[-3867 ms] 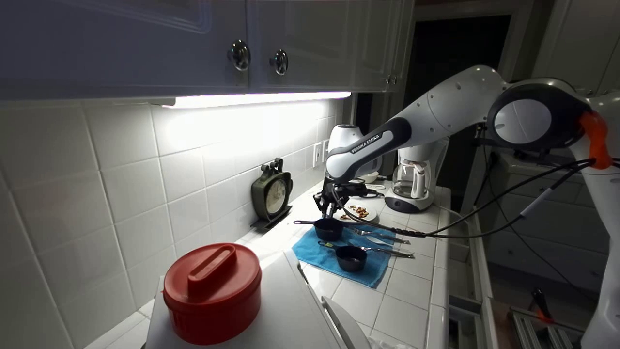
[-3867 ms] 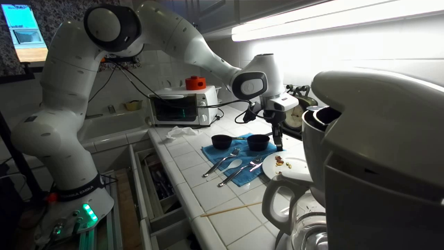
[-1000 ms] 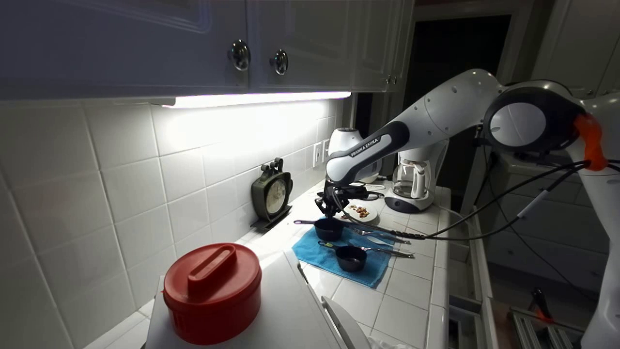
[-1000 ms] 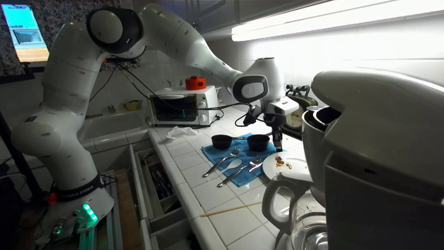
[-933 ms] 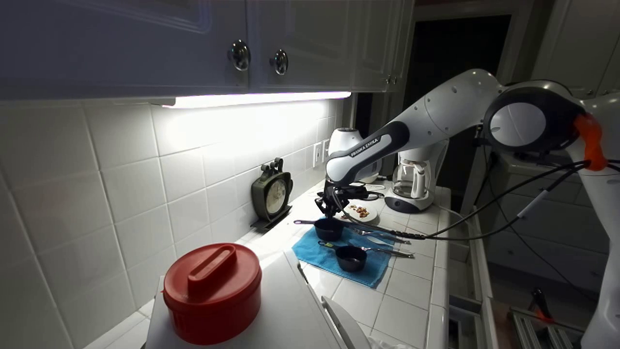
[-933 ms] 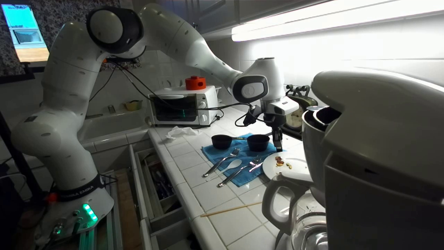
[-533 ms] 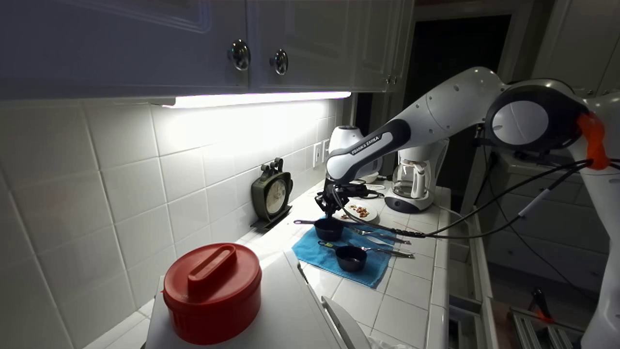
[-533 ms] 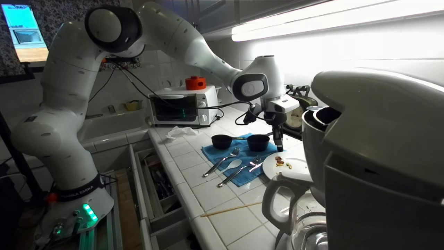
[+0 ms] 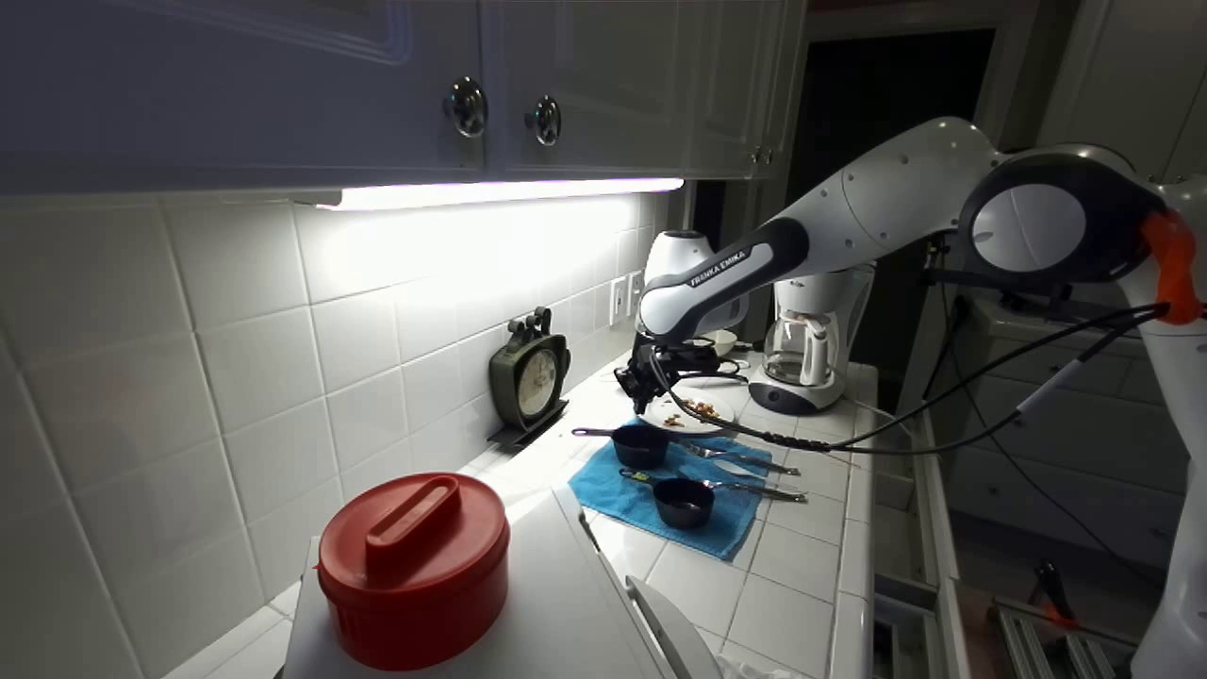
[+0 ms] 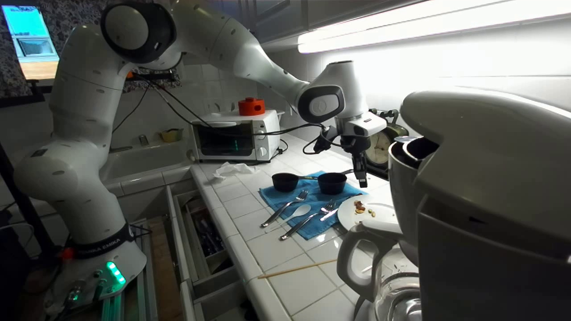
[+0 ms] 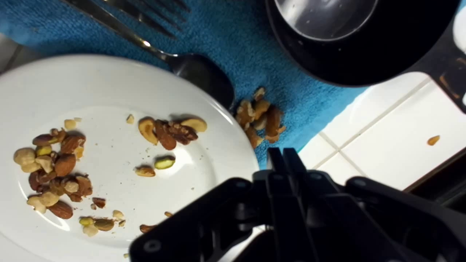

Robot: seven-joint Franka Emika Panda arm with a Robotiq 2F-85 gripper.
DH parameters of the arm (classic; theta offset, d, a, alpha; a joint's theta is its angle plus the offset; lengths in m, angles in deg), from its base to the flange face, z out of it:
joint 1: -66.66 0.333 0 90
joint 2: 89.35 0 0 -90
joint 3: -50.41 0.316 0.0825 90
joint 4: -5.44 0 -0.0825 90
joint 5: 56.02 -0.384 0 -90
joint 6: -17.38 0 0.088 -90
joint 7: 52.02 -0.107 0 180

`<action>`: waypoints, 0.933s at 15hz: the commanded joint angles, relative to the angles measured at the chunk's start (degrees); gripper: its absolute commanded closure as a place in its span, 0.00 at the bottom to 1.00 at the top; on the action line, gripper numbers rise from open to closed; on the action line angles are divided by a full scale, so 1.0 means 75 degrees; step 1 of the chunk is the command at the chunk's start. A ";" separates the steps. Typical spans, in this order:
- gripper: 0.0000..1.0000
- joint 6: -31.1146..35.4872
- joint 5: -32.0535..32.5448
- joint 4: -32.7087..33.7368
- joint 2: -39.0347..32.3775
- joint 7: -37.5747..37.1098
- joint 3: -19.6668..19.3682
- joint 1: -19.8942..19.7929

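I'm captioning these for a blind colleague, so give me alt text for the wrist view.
A black gripper, shut and empty, hangs near a white plate scattered with mixed nuts. More nuts lie in a small pile on a blue towel near a spoon, with a fork and a black pan at the top.

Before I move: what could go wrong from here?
1. The end effector is shut and hangs close to the rim of the plate; a low sideways sweep might jolt it and spill the loose nuts.
2. A small pile of nuts sits on the towel between plate and black pan; pushing in there could scatter it or bump the pan.
3. The spoon lies right by the rim, so it could get nudged too.
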 commanded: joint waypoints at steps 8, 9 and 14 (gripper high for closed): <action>0.62 0.0195 0.0027 -0.1234 0.0753 0.0027 -0.0349 -0.0068; 0.55 0.0248 0.0034 -0.1301 0.0825 0.0019 -0.0366 -0.0057; 0.20 0.0352 0.0014 -0.1314 0.1032 0.0013 -0.0301 0.0003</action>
